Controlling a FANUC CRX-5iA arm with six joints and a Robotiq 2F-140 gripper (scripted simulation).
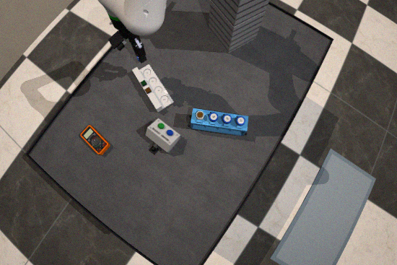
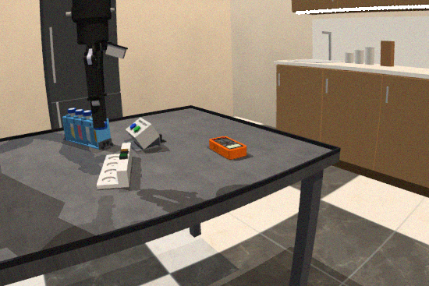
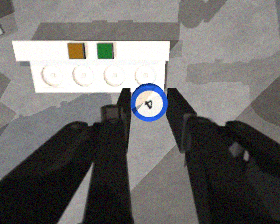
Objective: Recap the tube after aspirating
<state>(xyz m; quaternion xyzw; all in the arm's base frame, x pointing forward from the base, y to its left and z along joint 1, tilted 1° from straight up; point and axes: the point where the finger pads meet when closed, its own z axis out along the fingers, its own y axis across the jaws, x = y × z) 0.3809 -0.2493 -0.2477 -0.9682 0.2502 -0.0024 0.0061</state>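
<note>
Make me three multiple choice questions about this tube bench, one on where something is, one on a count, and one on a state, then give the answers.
1. Where is the blue cap marked 4?
A. On its tube
B. Between the jaws, just short of the cap tray
C. Beside the orange multimeter

2. How many tubes in the blue decapping station carry a cap?
A. Three
B. Four
C. One

3. What state are the four cap nests in?
A. All filled
B. One filled
C. All unfilled

Answers:
1. B, since the wrist view shows the cap between the two dark fingers, near the end nest.
2. A, since the top view shows three blue caps and one open tube mouth.
3. C, since all four white nests show bare in the wrist view.
</note>
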